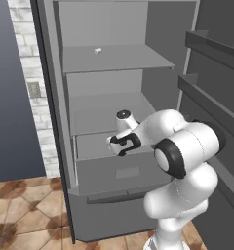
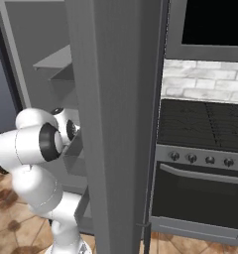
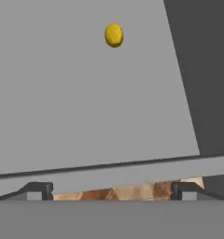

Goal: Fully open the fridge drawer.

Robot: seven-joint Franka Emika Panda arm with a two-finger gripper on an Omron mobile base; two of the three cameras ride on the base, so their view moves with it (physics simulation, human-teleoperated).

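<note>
Fridge drawer (image 1: 120, 171) partly pulled out; jaws spread wide above its front edge, holding nothing.

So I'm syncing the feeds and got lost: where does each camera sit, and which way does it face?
Left base view: behind-left, facing the open fridge and fridge drawer; white arm lower right.
Right base view: behind-right, facing the fridge door's edge and oven; arm lower left.
Hand view: looks into the drawer, open gripper over its front edge.
Both base views share fridge and arm.
</note>
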